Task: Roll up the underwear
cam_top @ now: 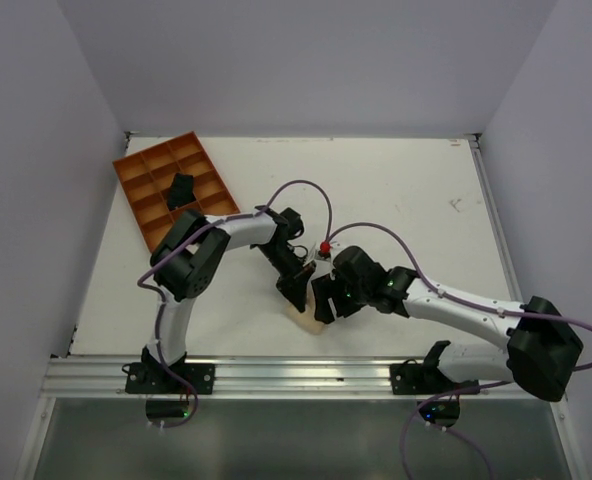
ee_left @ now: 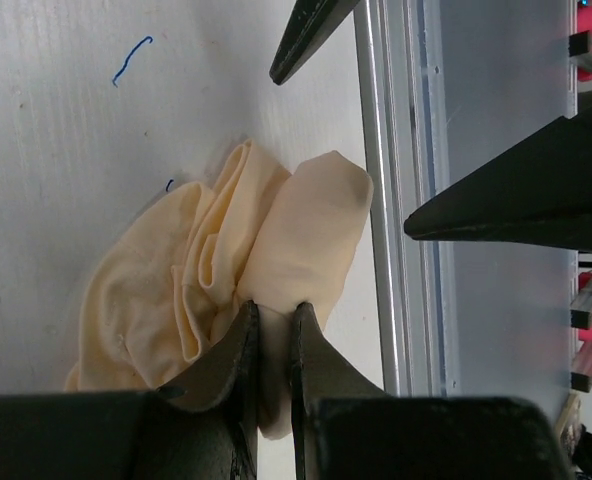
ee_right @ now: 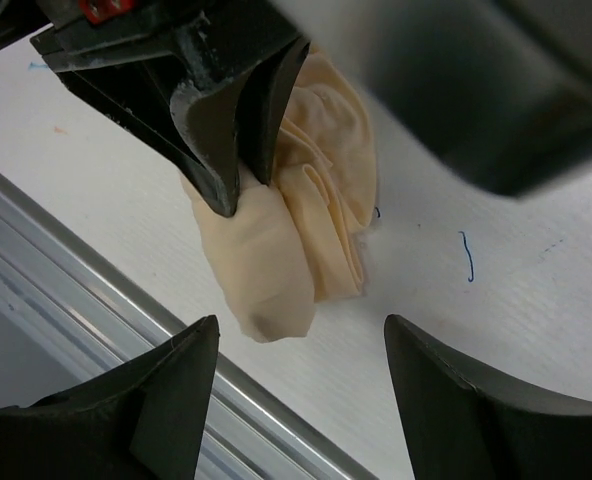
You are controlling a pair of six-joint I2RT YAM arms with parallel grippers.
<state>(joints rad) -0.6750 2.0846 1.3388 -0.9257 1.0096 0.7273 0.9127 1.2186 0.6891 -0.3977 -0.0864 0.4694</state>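
Down at the 6 o'clock edge of the white table [cam_top: 396, 190], the wrinkled pale-peach fabric underwear [ee_right: 266, 260] was found, long axis 12-to-6 in the right wrist view, pinched by the black left gripper [ee_left: 274, 315]; the black right gripper [ee_right: 298, 325] was spread wide at its 6 o'clock end.

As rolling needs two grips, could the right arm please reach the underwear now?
Probably yes: the open right gripper hangs right by the underwear, whose free end lies clear of the left gripper pinching it.
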